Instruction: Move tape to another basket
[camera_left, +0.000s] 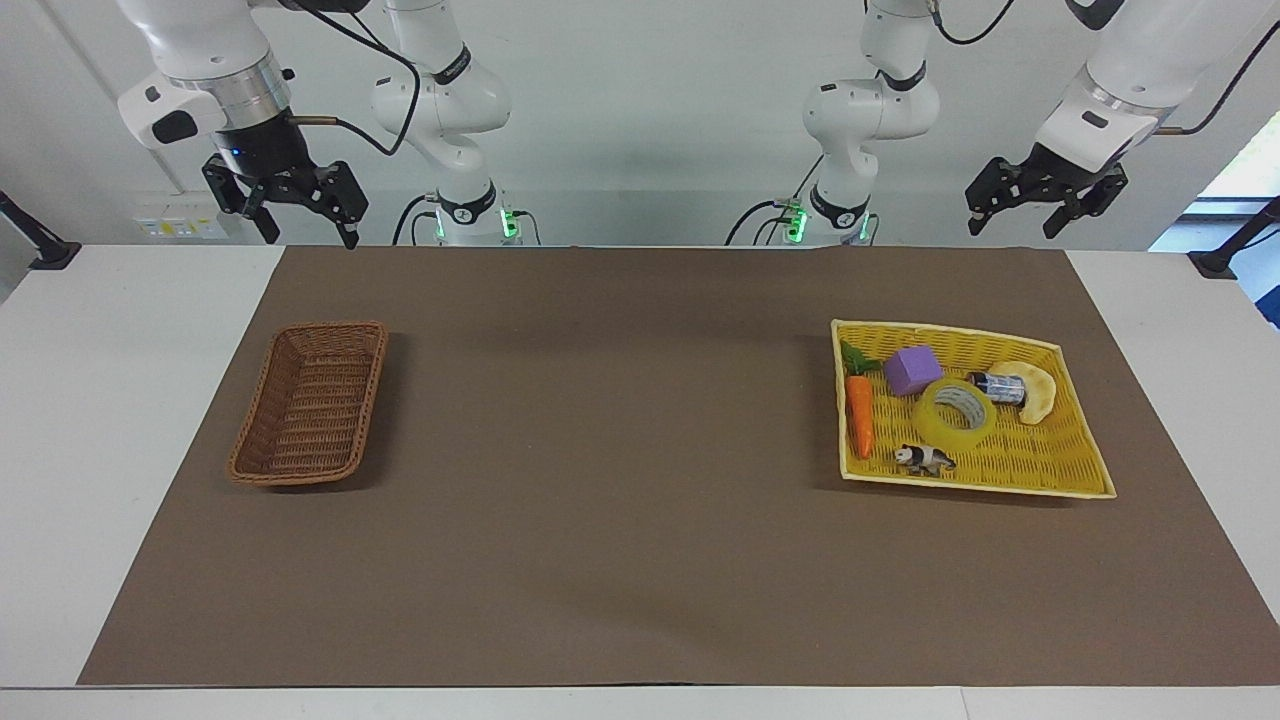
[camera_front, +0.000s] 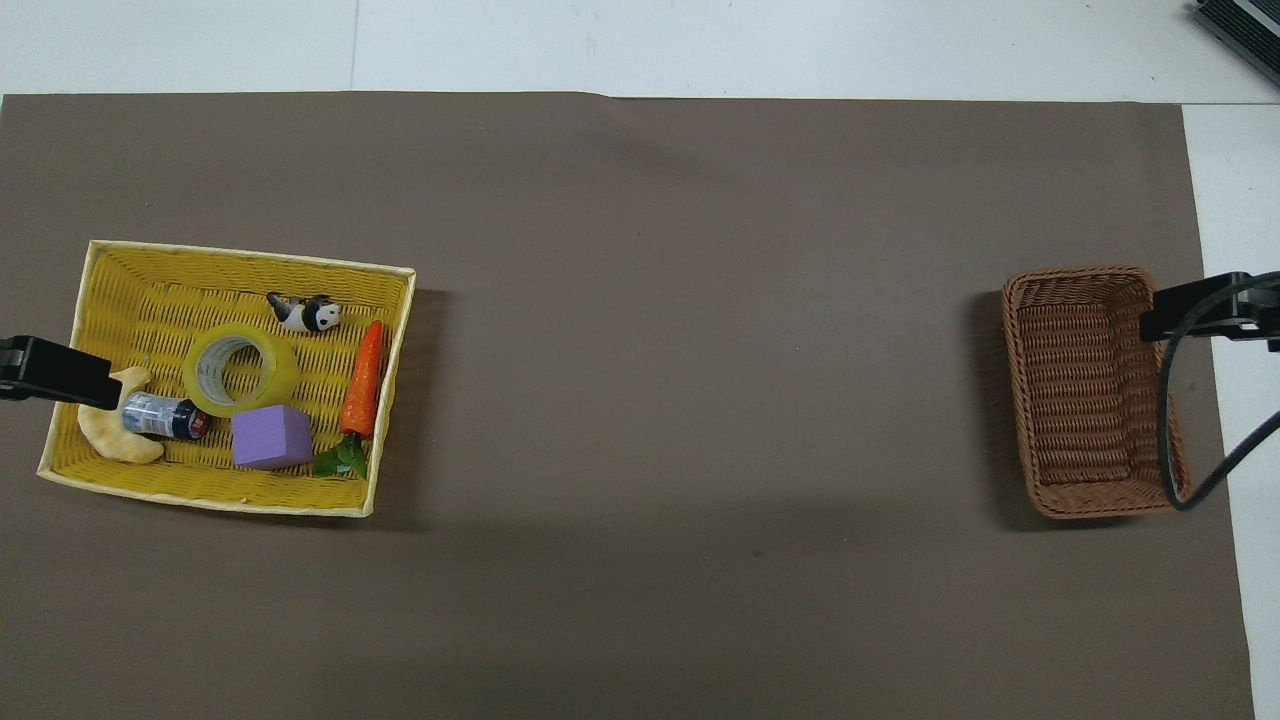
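The tape (camera_left: 955, 412) (camera_front: 240, 372), a yellow translucent roll with a pale core, lies flat in the yellow tray (camera_left: 1060, 478) (camera_front: 240, 255) at the left arm's end of the table. The brown wicker basket (camera_left: 310, 400) (camera_front: 1090, 390) stands empty at the right arm's end. My left gripper (camera_left: 1040, 215) hangs open, high up, holding nothing. In the overhead view the left gripper (camera_front: 60, 370) overlaps the tray's outer end wall. My right gripper (camera_left: 305, 232) (camera_front: 1200, 315) waits open, raised beside the basket's outer edge.
In the tray with the tape lie a purple block (camera_left: 912, 370), a toy carrot (camera_left: 860, 412), a panda figure (camera_left: 925, 459), a small dark can (camera_left: 998, 387) and a crescent bread (camera_left: 1035, 390). A brown mat (camera_left: 620, 480) covers the table between the two baskets.
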